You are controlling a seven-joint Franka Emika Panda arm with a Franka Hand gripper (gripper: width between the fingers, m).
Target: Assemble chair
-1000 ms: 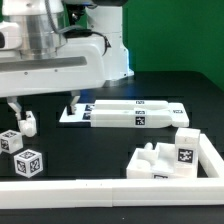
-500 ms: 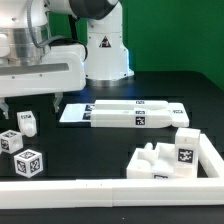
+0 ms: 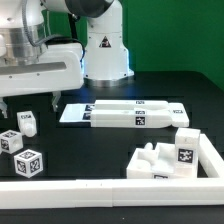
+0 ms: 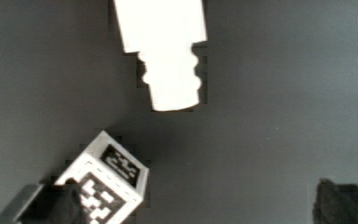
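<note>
The chair is not built yet: its white pieces lie loose on the black tabletop. The flat slabs lie side by side in the middle. The pegged blocks sit at the exterior view's right, inside the corner of the long white rail. At the exterior view's left are a small leg and two tagged cubes. The pincer hangs just above the small leg with its two fingers spread wide, and it holds nothing. So the step in hand looks like picking up a leg. In the wrist view, a tagged cube sits close to one dark fingertip, not in the middle of the gap, and what seems to be that leg lies well apart from it. The next move likely calls for a small slide sideways to get the leg in the middle. Then the pincer needs to go straight down and squeeze gently on two flat sides, so the little leg does not tip or skid. There are no words or brand names to read. The pieces carry only black-and-white square tags, and a dark mark on the robot base is too small to make out.
</note>
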